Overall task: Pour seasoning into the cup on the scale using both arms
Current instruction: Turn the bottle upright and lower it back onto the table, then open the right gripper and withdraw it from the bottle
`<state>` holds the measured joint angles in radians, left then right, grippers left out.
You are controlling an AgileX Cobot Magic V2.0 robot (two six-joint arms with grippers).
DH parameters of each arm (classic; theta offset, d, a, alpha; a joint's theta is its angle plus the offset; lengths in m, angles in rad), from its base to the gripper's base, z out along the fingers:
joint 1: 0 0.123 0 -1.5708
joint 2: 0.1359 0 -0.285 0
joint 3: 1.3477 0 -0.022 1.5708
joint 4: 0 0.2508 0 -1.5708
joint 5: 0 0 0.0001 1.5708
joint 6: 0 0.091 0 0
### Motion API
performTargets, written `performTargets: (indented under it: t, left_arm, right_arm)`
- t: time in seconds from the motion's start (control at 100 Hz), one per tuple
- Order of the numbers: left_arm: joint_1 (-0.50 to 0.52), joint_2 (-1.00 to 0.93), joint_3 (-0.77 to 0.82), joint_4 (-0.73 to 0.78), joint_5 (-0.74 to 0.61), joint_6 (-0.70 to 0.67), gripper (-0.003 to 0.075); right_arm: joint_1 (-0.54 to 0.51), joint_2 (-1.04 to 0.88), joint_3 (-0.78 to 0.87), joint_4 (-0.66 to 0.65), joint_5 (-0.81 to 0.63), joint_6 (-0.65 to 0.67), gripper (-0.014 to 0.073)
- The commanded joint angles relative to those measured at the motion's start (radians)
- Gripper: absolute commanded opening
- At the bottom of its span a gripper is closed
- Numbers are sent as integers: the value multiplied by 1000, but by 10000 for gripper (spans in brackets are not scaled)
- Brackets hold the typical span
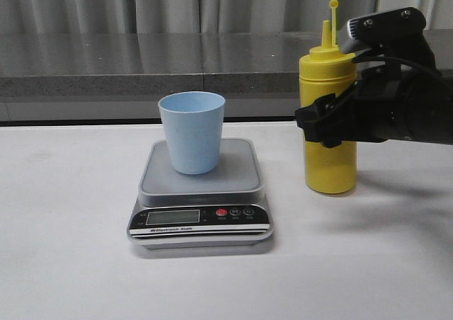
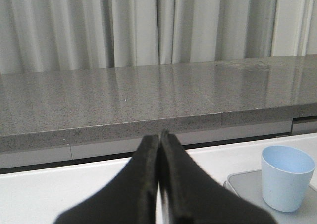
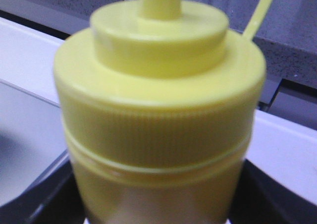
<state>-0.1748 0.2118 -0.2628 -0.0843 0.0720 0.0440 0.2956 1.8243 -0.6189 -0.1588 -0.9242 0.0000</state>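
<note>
Nothing looks poured yet: the cup stands on the scale at centre frame, and the bottle stands upright on the desk at right. The right claw straddles the bottle's middle; whether it grips, I cannot tell. The left claw is clenched, empty.

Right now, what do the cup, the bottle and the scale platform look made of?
The cup: matte light blue plastic, going by its even, dull surface. The bottle: yellow plastic, slightly glossy, with a ribbed screw cap. The scale: smooth silver-grey platform, metal or plastic, unclear which; glossy black front panel.
</note>
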Motion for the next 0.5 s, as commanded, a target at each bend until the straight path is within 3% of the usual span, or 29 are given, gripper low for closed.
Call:
performTargets:
  t: [0.0, 0.27, 0.39, 0.49]
  left_arm:
    - [0, 7, -27, -2, -91, -5, -18]
    - [0, 7, -27, -2, -91, -5, -18]
    - [0, 7, -27, -2, -91, -5, -18]
    - [0, 7, -27, -2, -91, -5, -18]
  right_arm:
    - [0, -21, -19, -15, -90, -10, 214]
    - [0, -5, -19, -39, -91, -9, 230]
    - [0, -5, -19, -39, -91, 0, 318]
    - [0, -5, -19, -39, -91, 34, 447]
